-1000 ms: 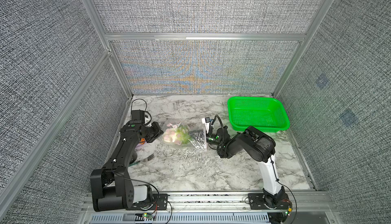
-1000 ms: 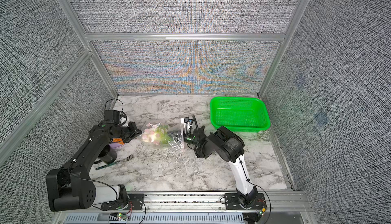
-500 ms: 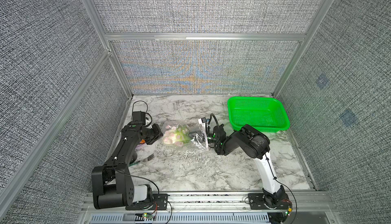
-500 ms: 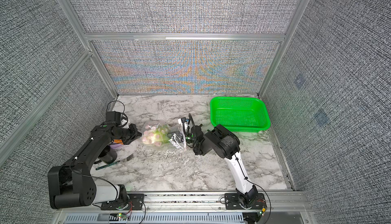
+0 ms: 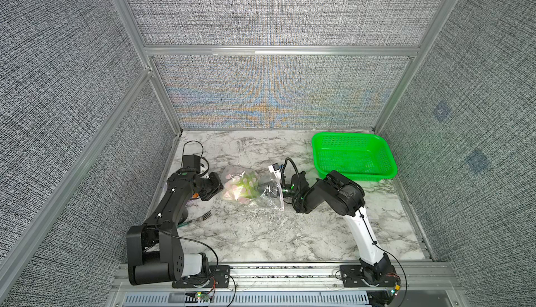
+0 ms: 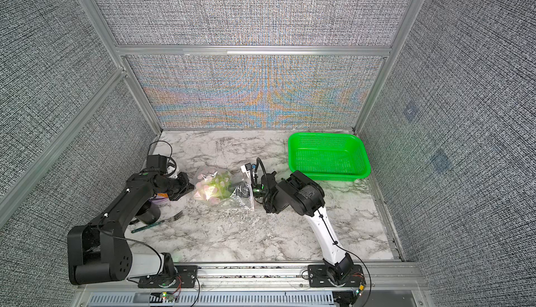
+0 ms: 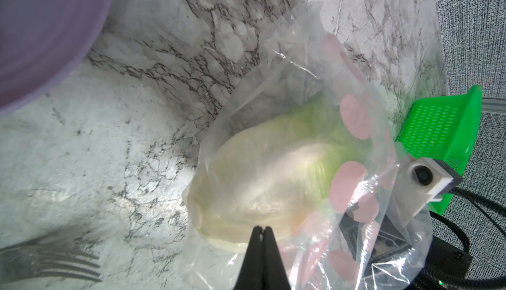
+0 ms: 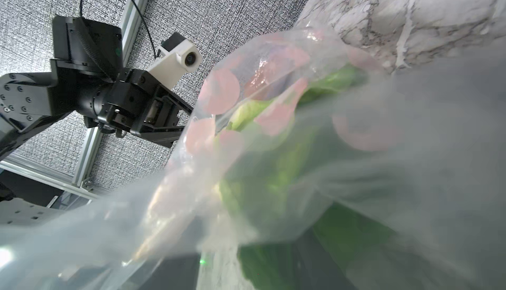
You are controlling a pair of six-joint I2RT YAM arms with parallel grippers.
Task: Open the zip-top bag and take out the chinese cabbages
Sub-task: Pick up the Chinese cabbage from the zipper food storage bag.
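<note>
bag: I see the zip-top bag [image 5: 249, 188] clear, crinkled, pink-dotted, lying nearer the left edge of the table [image 5: 261, 233] | chinese cabbage [image 7: 273, 179]: inside the bag, white base, yellow-green leaves | left tool [image 7: 261, 233]: pressed closed at bag's end | right tool [image 5: 268, 189]: behind film, width I cannot tell

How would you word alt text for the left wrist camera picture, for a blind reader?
The left gripper, shut, pinches the edge of a clear, pink-dotted zip-top bag with a pale chinese cabbage inside, lying on a marble table. A purple bowl rim, a fork and a green basket show around it.
</note>
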